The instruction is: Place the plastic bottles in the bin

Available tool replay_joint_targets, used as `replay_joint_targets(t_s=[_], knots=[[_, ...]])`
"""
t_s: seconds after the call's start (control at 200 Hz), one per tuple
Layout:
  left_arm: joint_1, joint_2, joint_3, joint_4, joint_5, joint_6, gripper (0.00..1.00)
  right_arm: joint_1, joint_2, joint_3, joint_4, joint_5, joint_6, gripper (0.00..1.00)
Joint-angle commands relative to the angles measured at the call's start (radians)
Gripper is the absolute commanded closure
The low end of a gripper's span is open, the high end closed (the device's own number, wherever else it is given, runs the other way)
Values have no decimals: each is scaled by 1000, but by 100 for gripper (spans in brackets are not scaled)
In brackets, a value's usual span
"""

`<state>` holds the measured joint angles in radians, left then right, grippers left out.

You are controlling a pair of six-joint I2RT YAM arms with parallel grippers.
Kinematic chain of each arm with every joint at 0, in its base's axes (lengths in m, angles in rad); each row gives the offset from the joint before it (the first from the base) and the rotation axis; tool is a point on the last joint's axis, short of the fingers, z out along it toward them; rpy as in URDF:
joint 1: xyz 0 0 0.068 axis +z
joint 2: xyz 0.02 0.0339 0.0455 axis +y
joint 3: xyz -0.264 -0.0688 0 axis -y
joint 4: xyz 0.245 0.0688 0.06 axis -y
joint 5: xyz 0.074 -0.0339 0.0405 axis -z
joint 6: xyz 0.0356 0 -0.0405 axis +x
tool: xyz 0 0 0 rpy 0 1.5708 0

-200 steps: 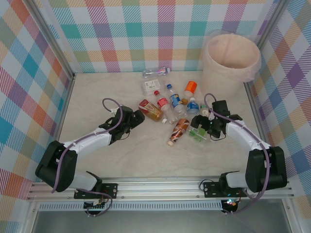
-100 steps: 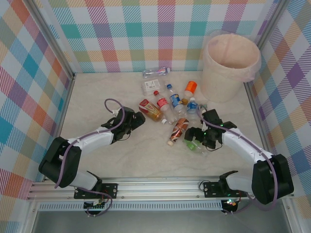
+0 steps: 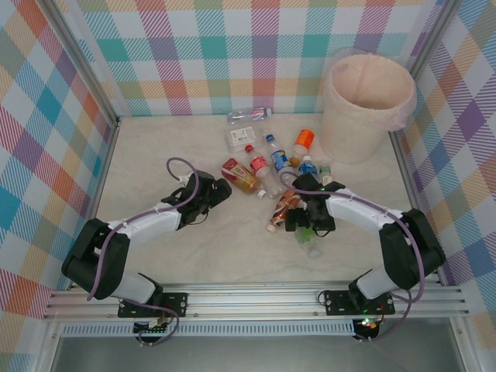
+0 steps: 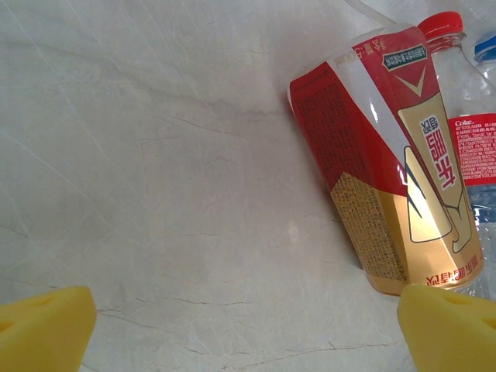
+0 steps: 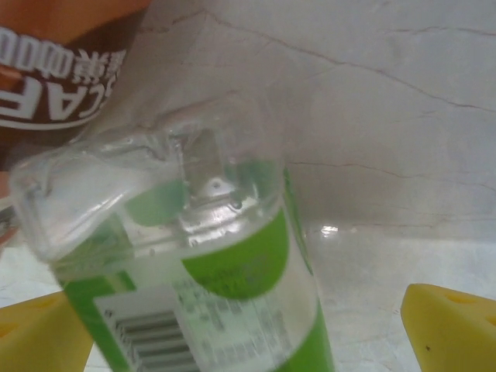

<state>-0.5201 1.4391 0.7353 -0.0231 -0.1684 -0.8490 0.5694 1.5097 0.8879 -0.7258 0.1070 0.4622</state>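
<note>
The plastic bottles (image 3: 273,159) are lying loose around the middle of the table (image 3: 155,163), spreading from centre toward twelve o'clock. The bin (image 3: 339,133) is standing apart from them at one o'clock, its pinkish liner folding over the rim.

The left gripper (image 3: 222,187) is sitting low at nine o'clock of the pile, just beside a red-and-gold bottle (image 4: 387,170). From the left wrist, its yellow pads (image 4: 43,329) are showing in the bottom corners, jaws spread wide with bare marble between them. The red-and-gold label is carrying Asian script and a block of small print, too fine to read. At three o'clock of it, a red-capped bottle (image 4: 474,132) is showing a red label reading "Coke", its body running off the frame edge. A blue cap (image 4: 484,46) is peeking in above, mostly cut off.

Over to the right gripper (image 3: 299,222), sitting at the six o'clock edge of the pile, its arm covering much of what lies beneath. From the right wrist its jaws are gaping wide too, and a crushed bottle with a green label (image 5: 209,287) is lying between the pads. The three o'clock pad is well clear of it; whether the nine o'clock pad is touching, I cannot tell. A barcode is showing on the label, digits blurred, and the bottle's lower end is cut off. At eleven o'clock a brown-labelled bottle (image 5: 54,77) is showing white letters "CAF", the rest running out of frame.
</note>
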Motion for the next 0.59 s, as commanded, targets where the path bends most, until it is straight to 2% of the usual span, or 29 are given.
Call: replay_joint_targets(t_s=[0.0,0.195,0.59], knots=[[11,4,-4,-3,-19,-10,0,33,35,29,2,15,-39,1],[11,8,0,-4,-20,-5,0,37,81,13,20,55,29,14],[11,7,-1,16,-8,0,0,36,2,-28,-21,182,122,37]])
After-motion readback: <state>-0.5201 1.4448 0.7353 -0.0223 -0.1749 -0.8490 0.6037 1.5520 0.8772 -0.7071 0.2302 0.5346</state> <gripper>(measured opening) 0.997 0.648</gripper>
